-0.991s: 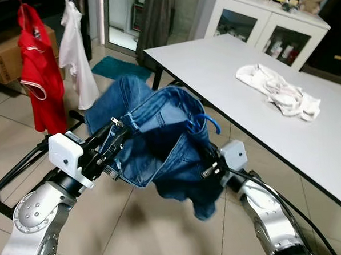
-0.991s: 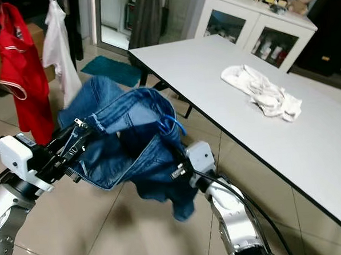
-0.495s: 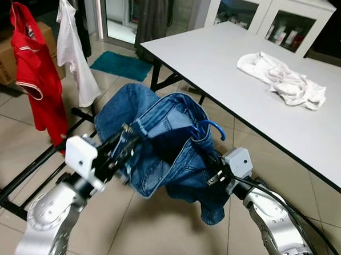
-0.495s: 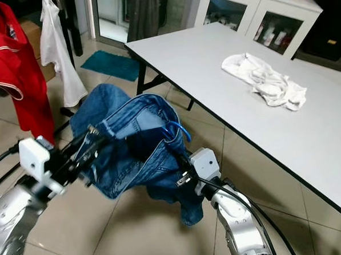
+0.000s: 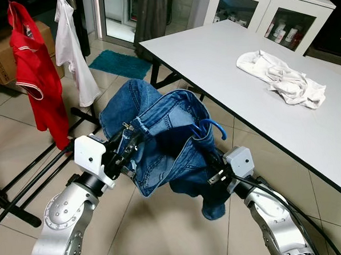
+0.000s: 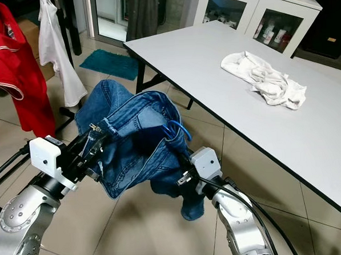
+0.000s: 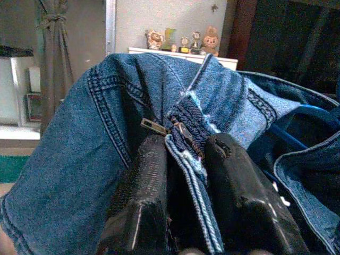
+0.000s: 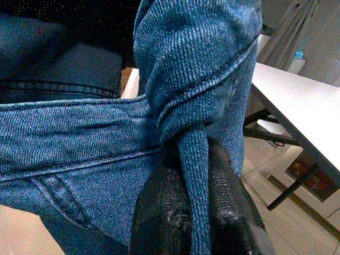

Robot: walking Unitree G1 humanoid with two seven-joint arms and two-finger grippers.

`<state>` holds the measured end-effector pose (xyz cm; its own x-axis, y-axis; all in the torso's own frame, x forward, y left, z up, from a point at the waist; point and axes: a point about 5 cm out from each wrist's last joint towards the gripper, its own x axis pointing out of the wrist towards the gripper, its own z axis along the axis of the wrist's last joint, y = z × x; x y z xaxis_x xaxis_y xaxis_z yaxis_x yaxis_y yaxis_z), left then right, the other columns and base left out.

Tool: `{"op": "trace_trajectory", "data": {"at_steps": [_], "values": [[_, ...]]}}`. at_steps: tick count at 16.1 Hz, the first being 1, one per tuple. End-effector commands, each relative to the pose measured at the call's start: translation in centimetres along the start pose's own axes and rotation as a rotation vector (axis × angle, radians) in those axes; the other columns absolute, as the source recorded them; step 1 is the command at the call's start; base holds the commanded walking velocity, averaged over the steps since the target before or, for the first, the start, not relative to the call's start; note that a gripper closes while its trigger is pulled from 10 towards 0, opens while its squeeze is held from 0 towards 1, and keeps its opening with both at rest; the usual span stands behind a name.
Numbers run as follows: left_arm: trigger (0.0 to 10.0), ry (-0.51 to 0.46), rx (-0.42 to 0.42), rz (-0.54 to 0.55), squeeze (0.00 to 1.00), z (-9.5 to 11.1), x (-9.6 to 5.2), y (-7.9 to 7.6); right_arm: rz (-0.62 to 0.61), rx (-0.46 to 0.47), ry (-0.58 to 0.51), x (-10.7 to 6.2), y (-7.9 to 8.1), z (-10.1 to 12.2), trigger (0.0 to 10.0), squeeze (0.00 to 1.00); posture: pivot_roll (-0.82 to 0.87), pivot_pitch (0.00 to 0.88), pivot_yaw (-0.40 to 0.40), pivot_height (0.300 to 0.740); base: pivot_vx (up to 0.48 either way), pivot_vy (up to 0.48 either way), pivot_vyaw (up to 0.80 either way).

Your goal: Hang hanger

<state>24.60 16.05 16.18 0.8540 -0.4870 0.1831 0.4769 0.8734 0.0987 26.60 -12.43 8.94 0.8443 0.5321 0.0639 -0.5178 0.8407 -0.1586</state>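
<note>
Between the two arms, above the tiled floor, a pair of blue jeans [image 5: 165, 145] is stretched open at the waistband, with a blue hanger [image 5: 207, 127] showing at the right side of the waist opening, its hook curving up and outward toward the white table [image 5: 224, 62]. The drying rack [image 5: 35, 169], whose low black bars cross the floor and which carries a red garment [image 5: 39, 77] and a white garment [image 5: 75, 47], lies ahead and to the robot's left, so the left arm is judged nearer the hanging place. The jeans' long axis runs roughly across the line from one gripper to the other. The left gripper [image 7: 183, 159] is pressed onto the frayed waistband edge beside the zipper, denim pinched between its black fingers [image 7: 141, 191]. The right gripper [image 8: 196, 159] is likewise clamped on a fold of denim at the opposite side of the waist, just below the hanger.
</note>
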Motion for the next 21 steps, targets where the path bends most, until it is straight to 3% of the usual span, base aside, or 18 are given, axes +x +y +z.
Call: {"op": "trace_trajectory", "data": {"at_steps": [1,7,10,11,12,16,17,18,21], "values": [[10.0,0.011,-0.018,0.005,1.0,-0.4,0.0,-0.5,-0.036,-0.01,-0.016,-0.5,-0.8,0.5,0.0,0.0,0.15,0.11,-0.145,0.74,0.0,0.0,0.0],[10.0,-0.023,0.051,0.023,1.0,0.4,0.6,-1.2,-0.042,-0.017,-0.008,-0.9,-1.1,0.5,0.0,0.0,0.15,0.115,-0.155,0.74,0.0,0.0,0.0],[10.0,0.066,-0.017,0.192,1.0,-0.9,0.5,0.2,-0.043,-0.012,-0.008,-0.7,-1.1,0.5,0.0,0.0,0.16,0.118,-0.162,0.74,0.0,0.0,0.0],[10.0,0.074,-0.025,0.221,0.75,-1.2,0.3,0.5,-0.039,-0.01,-0.009,-0.6,-1.0,0.5,0.0,0.0,0.16,0.125,-0.173,0.74,0.0,0.0,0.0],[10.0,0.059,-0.033,0.218,0.0,-1.0,0.2,0.4,-0.034,-0.009,-0.008,-0.7,-1.0,0.6,0.0,0.0,0.16,0.129,-0.179,0.74,0.0,0.0,0.0],[10.0,0.055,-0.024,0.218,0.0,-0.9,0.4,-0.3,-0.028,-0.015,-0.002,-1.1,-1.3,0.7,0.0,0.0,0.15,0.137,-0.195,0.74,0.0,0.0,0.0],[10.0,0.092,0.033,0.179,0.0,-1.1,0.6,-0.6,-0.027,-0.017,0.0,-1.2,-1.4,0.7,0.0,0.0,0.14,0.143,-0.198,0.74,0.0,0.0,0.0],[10.0,0.124,0.148,0.083,0.0,-1.2,0.6,-1.1,-0.025,-0.018,0.002,-1.2,-1.4,0.7,0.0,0.0,0.14,0.144,-0.199,0.74,0.0,0.0,0.0],[10.0,0.134,0.378,-0.087,0.0,-0.1,0.4,-0.5,-0.023,-0.019,0.007,-1.4,-1.4,0.8,0.0,0.0,0.14,0.15,-0.2,0.74,0.0,0.0,0.0]]}}
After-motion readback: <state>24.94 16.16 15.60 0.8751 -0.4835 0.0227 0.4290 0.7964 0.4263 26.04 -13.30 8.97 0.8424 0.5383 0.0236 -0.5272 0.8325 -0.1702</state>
